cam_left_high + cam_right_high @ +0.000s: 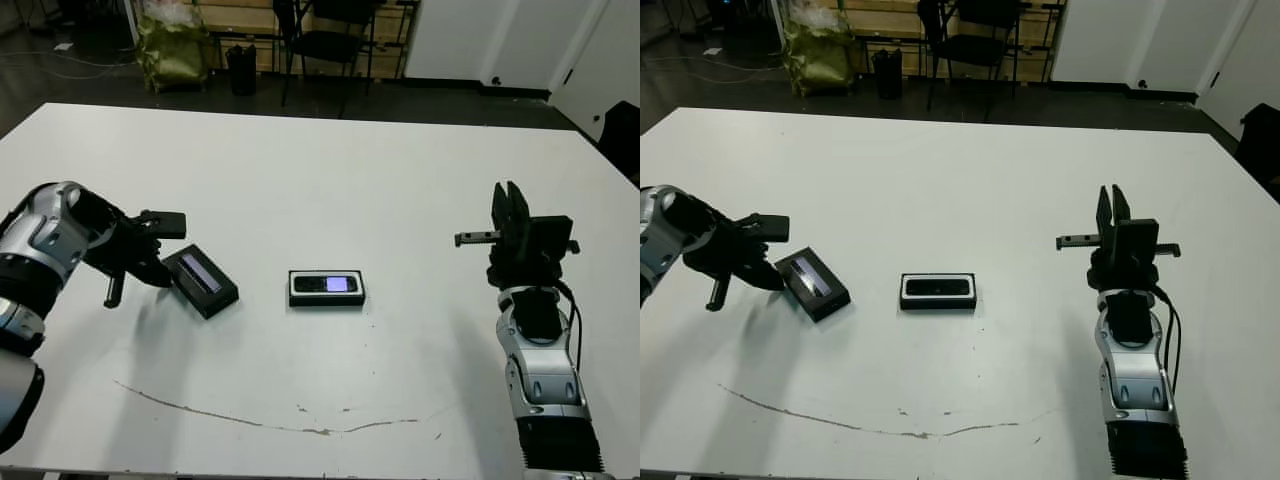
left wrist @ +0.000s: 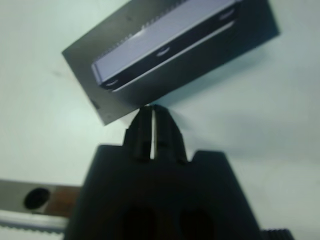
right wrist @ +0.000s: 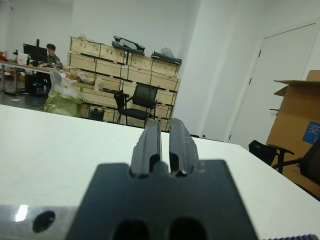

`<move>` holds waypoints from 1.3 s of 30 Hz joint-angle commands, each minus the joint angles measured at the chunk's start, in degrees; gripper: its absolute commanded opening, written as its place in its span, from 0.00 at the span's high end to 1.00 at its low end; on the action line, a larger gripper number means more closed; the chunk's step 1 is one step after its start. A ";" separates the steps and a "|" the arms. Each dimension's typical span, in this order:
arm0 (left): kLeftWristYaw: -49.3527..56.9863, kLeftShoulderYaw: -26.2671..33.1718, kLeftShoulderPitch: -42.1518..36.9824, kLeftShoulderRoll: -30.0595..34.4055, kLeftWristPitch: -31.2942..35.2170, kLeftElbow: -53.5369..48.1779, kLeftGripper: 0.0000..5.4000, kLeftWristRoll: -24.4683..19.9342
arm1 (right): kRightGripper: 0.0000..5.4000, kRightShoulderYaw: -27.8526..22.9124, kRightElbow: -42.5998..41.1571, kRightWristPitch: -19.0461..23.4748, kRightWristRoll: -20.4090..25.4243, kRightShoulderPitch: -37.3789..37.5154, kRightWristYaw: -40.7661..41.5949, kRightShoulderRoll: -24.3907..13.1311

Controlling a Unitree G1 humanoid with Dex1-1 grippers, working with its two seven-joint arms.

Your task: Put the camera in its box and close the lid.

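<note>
The box point(image 1: 327, 299), a small black tray with white lining, sits at the table's middle. The camera point(image 1: 326, 285) lies inside it as a dark bar with a bluish glint. To its left the lid point(image 1: 201, 281) rests flat on the table, angled, its pale stripe facing up. My left gripper point(image 2: 152, 110) is shut on nothing, and its tips are right at the lid's left edge. My right gripper point(image 1: 510, 195) stands far to the right, raised off the table and pointing forward. It is shut and holds nothing.
A thin brown scratch point(image 1: 250, 422) runs across the table near the front edge. Beyond the far edge stand a black chair point(image 1: 335, 40) and a yellow-green bag point(image 1: 175, 45). A person point(image 3: 50, 52) sits at a distant desk.
</note>
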 commanded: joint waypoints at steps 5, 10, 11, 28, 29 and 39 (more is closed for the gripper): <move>0.39 -0.34 -0.47 -2.28 -3.25 3.89 1.00 0.66 | 1.00 -0.52 0.56 0.88 0.31 0.54 0.17 -0.66; 1.39 -0.88 -2.25 -3.18 -7.60 6.76 1.00 1.69 | 1.00 -0.43 0.51 1.00 -0.03 0.60 0.16 -0.80; 1.73 -0.99 -2.58 -3.35 -8.26 7.36 1.00 1.96 | 1.00 -0.49 0.54 0.82 0.22 0.61 0.37 -0.76; 6.43 -1.90 -9.20 -6.15 -12.17 17.30 1.00 6.88 | 1.00 -0.51 0.88 0.25 0.83 0.91 0.64 -0.47; 6.83 -2.15 -9.73 -6.36 -12.13 18.13 1.00 7.43 | 1.00 -0.50 1.18 -0.29 0.74 0.88 0.62 -0.51; 8.38 -2.48 -13.26 -7.89 -14.18 22.64 1.00 9.52 | 1.00 -0.41 0.74 0.29 0.28 1.11 0.41 -0.59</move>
